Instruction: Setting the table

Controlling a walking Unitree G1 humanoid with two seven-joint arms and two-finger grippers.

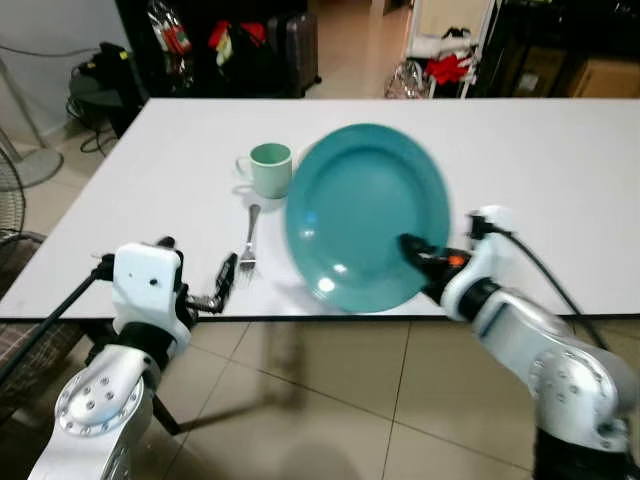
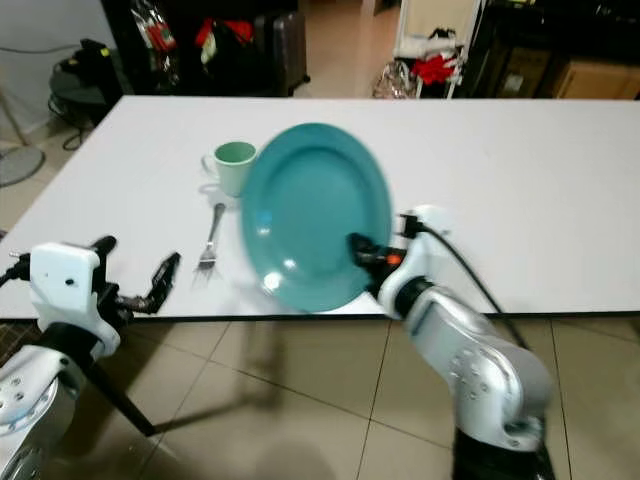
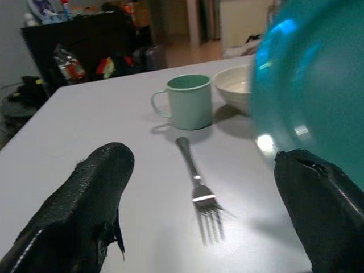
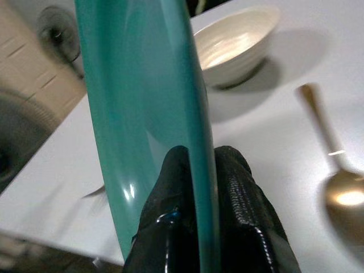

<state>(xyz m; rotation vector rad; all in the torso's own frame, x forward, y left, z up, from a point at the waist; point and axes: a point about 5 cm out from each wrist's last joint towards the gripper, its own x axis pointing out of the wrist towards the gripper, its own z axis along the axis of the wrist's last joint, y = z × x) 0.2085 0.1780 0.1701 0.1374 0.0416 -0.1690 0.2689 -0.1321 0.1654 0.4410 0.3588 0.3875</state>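
A large teal plate (image 1: 365,215) stands tilted up on edge over the front of the white table (image 1: 530,170). My right gripper (image 1: 418,250) is shut on its lower right rim, one finger on each face. A steel fork (image 1: 250,240) lies left of the plate, with a mint green mug (image 1: 270,168) behind it. My left gripper (image 1: 197,262) is open and raised over the table's front edge, just short of the fork's tines. In the wrist views a white bowl (image 4: 236,42) sits behind the plate and a spoon (image 4: 335,182) lies on the table beside it.
The table's front edge runs under both grippers, with tiled floor (image 1: 330,400) below. Dark shelves and luggage (image 1: 290,45) stand beyond the far side. A fan (image 1: 15,170) and a chair (image 1: 20,340) are at the left.
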